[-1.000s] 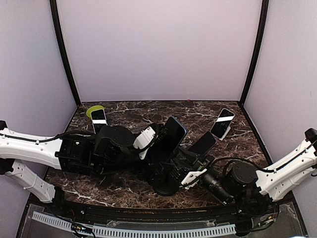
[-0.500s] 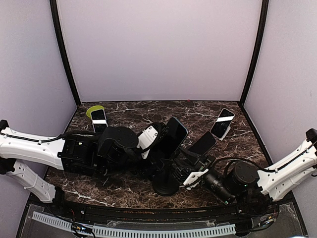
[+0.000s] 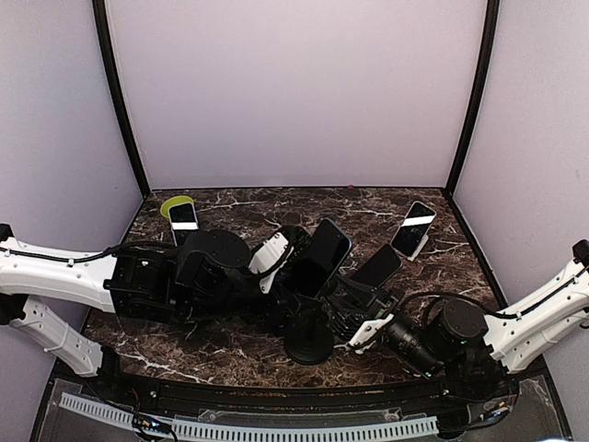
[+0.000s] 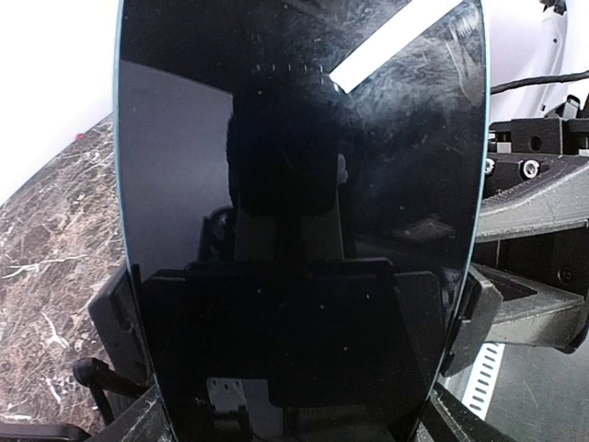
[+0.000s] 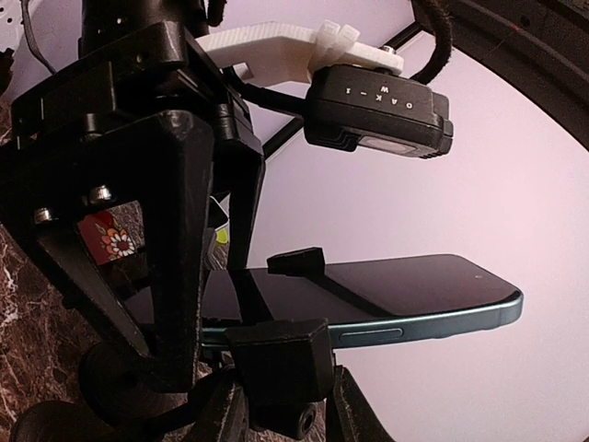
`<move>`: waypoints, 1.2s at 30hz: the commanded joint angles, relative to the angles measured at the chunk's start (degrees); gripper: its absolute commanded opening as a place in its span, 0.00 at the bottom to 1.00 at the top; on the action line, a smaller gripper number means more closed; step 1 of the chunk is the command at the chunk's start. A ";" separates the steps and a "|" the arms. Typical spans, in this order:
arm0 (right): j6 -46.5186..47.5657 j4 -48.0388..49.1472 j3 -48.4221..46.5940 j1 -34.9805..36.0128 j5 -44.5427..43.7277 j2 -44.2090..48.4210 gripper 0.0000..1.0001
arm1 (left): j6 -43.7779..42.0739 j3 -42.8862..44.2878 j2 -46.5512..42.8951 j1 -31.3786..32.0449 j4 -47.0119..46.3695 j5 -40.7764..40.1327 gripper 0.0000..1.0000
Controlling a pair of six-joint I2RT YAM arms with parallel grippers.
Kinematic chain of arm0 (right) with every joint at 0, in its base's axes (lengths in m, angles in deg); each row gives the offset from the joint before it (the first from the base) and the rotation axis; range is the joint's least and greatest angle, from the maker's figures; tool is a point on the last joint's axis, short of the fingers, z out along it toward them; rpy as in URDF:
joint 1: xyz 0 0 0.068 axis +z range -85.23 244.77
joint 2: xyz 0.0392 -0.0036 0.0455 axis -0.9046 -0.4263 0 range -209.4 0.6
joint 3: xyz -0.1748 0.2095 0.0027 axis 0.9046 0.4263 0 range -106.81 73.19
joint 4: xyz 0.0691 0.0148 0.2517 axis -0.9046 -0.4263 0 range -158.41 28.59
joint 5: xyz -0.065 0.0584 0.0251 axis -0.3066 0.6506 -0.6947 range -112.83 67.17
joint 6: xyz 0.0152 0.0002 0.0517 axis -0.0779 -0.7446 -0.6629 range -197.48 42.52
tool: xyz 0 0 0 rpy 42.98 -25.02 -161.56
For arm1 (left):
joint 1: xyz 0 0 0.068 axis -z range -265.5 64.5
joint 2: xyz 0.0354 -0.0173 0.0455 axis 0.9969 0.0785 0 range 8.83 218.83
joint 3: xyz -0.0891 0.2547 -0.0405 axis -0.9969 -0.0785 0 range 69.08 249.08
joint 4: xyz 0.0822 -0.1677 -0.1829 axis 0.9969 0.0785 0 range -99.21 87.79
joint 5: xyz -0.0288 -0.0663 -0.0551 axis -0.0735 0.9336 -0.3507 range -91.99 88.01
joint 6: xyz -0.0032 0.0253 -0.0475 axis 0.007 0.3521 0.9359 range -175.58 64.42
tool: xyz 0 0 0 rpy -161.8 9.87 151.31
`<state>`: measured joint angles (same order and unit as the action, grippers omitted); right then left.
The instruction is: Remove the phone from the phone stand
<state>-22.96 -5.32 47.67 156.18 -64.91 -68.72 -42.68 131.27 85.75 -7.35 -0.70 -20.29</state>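
The phone (image 3: pixel 321 256), dark-screened with a blue-green rim, leans tilted in the black phone stand (image 3: pixel 308 342) in the middle of the table. Its screen fills the left wrist view (image 4: pixel 304 184). My left gripper (image 3: pixel 300 261) (image 4: pixel 293 318) is shut on it, one finger (image 4: pixel 115 318) pressed against each long edge. In the right wrist view the phone (image 5: pixel 414 295) lies edge-on in the stand's clamp (image 5: pixel 276 359). My right gripper (image 3: pixel 352 311) (image 5: pixel 287 419) is shut on the stand just below that clamp.
A phone (image 3: pixel 183 222) leans by a green disc (image 3: pixel 175 204) at the back left. A white-edged phone (image 3: pixel 413 229) lies at the back right and a dark one (image 3: pixel 376 266) just left of it. Purple walls enclose the marble table (image 3: pixel 248 207).
My left gripper's jaws have come in from wide open onto the phone's edges. The phone has tipped slightly down and right. My right wrist has drifted a little to the right.
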 commanded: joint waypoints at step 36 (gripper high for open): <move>-2.56 -3.28 -4.46 -0.54 1.19 0.55 0.44 | 0.53 -7.64 -11.01 -4.14 -8.77 11.04 0.50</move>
<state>-25.08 -8.36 46.49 156.10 -64.78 -67.37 -42.48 123.41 77.36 -11.41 -3.43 -10.98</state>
